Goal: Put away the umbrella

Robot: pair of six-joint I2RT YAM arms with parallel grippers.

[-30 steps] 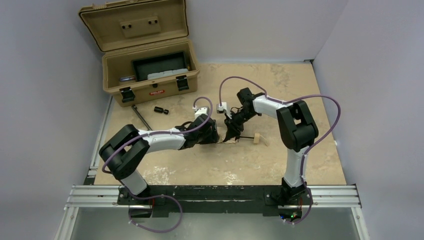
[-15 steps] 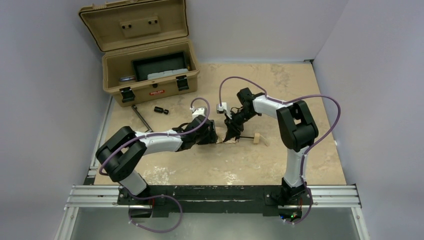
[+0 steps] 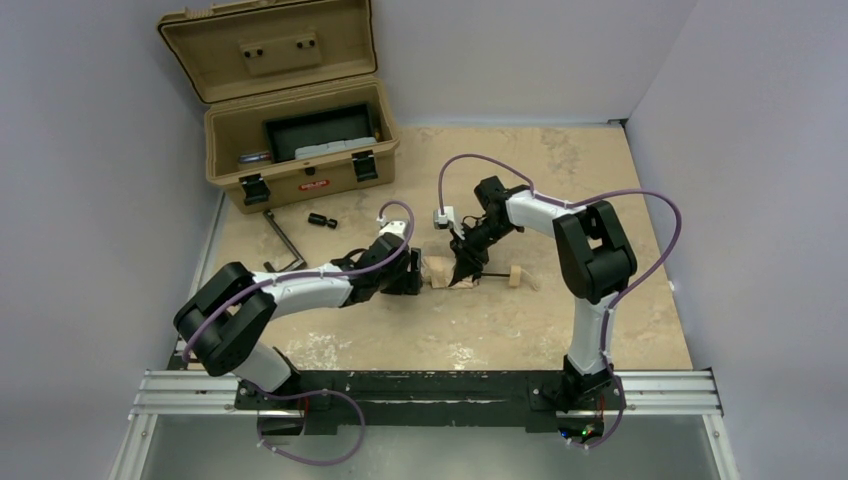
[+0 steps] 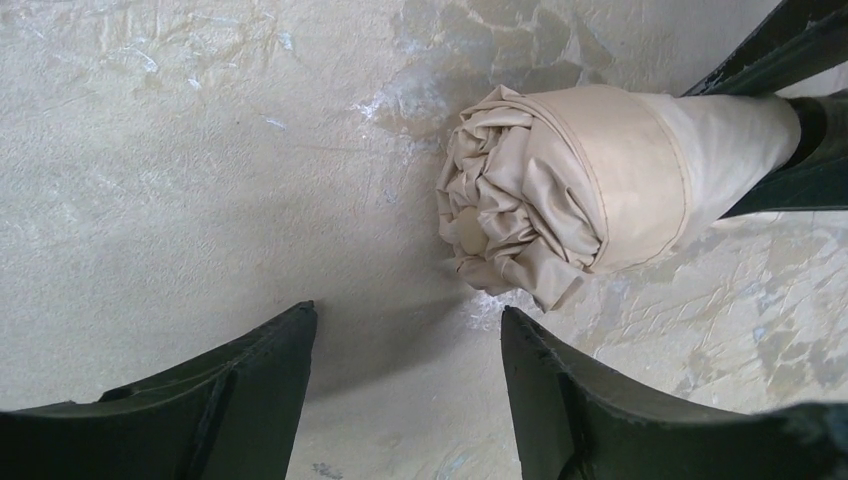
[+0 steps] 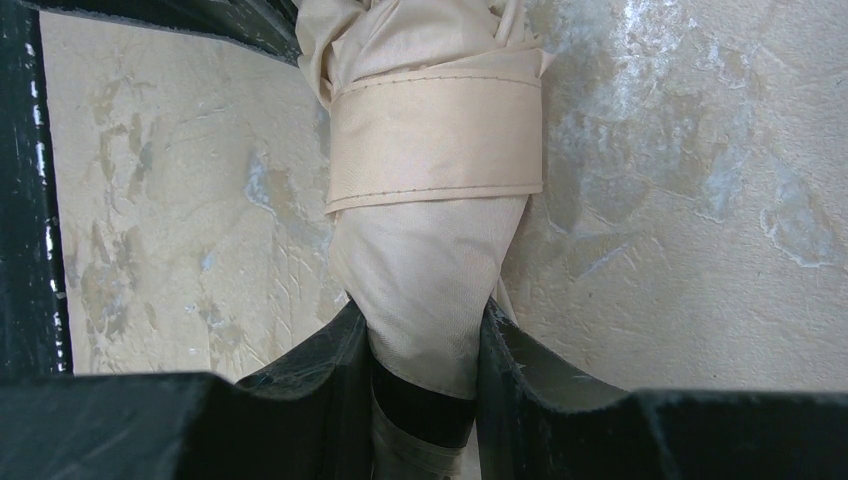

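A robotics lab test cell: plain partition walls [image 3: 100, 200] box in a mottled worktop [image 3: 560, 170], with robot arms [image 3: 590, 250] bolted to an aluminium rail [image 3: 680, 392].

Mottled beige tabletop [image 3: 560, 160], scuffed with pale patches. Far left: open tan hard plastic case [image 3: 300, 185]. Just in front of it: thin dark metal rod [image 3: 283, 233] and small black cylinder [image 3: 320, 220], apart. Centre: rolled beige fabric umbrella [image 3: 438, 270], pale wooden handle [image 3: 515, 277] pointing right.
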